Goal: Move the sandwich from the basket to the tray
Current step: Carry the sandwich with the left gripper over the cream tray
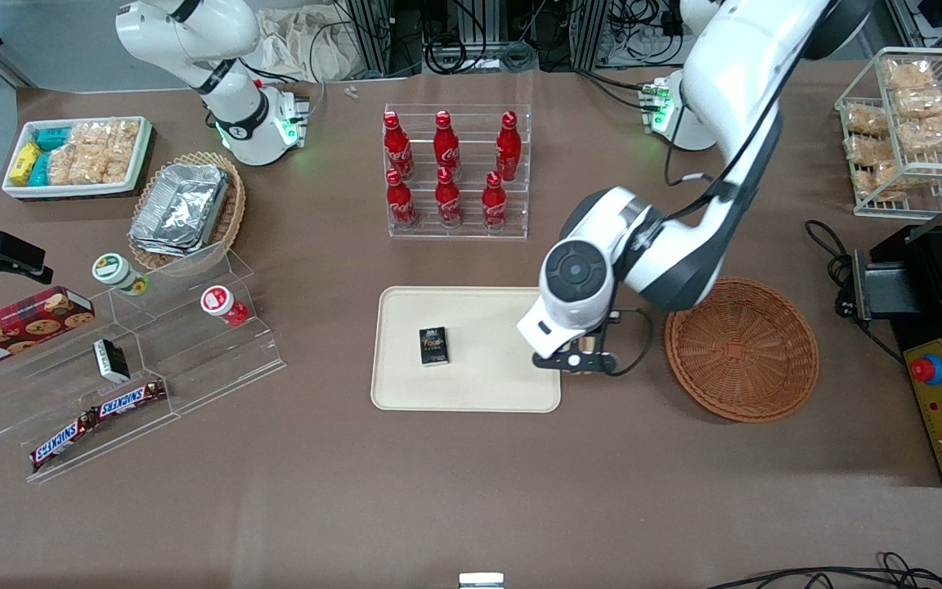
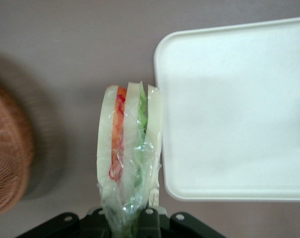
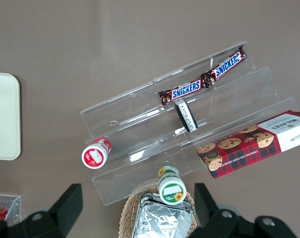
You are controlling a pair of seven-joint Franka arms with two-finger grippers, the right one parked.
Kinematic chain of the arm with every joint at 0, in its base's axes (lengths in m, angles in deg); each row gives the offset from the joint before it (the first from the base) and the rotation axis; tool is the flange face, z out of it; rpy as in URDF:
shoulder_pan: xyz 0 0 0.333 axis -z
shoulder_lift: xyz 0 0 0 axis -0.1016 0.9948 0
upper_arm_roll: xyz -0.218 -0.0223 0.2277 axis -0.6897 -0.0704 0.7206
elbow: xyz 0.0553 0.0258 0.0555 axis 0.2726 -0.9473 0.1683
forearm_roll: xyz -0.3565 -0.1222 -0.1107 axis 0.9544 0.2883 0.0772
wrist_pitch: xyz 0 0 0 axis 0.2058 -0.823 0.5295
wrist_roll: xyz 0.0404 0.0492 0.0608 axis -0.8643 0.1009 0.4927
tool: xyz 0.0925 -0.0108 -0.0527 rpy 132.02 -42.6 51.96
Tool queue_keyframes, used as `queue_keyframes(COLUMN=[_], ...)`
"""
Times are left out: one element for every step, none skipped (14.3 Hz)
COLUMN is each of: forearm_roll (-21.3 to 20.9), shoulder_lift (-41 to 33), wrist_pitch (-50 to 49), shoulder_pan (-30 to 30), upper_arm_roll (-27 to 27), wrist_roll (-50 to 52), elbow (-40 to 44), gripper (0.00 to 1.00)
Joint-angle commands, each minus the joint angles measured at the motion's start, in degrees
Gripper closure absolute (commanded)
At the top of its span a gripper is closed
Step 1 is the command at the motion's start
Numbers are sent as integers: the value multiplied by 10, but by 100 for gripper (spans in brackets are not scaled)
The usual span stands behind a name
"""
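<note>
In the left wrist view the sandwich (image 2: 130, 144) is a plastic-wrapped wedge of pale bread with orange-red and green filling. My left gripper (image 2: 131, 224) is shut on its wrapped end. The sandwich hangs over the brown tabletop, right beside the rim of the beige tray (image 2: 239, 114). In the front view the gripper (image 1: 577, 357) hovers at the tray's (image 1: 479, 376) edge, between the tray and the round reddish-brown basket (image 1: 741, 348); the wrist hides the sandwich there. The basket (image 2: 6, 158) holds nothing.
A small black box (image 1: 433, 345) lies on the tray. A clear rack of red bottles (image 1: 456, 172) stands farther from the front camera than the tray. A black machine (image 1: 941, 343) and a cable (image 1: 835, 262) sit beside the basket toward the working arm's end.
</note>
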Motion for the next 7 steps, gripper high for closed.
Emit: queue_keyframes(forearm_roll=[-6,-5,-4,1,9,14,20], shoulder_lift=[52,65,74,81,85,86,87], wrist_pitch=[31,51,69,84,91,91,91], shoulder_pan=[8,9,10,15,23,25,26], upper_arm_roll=[3,3,1,0,0,0,-1], wrist_roll=[-1,17,37,52,61,67,73], elbow=[32,32,31,31,31,31,30], gripper=[100,100,100,100,100,100,100])
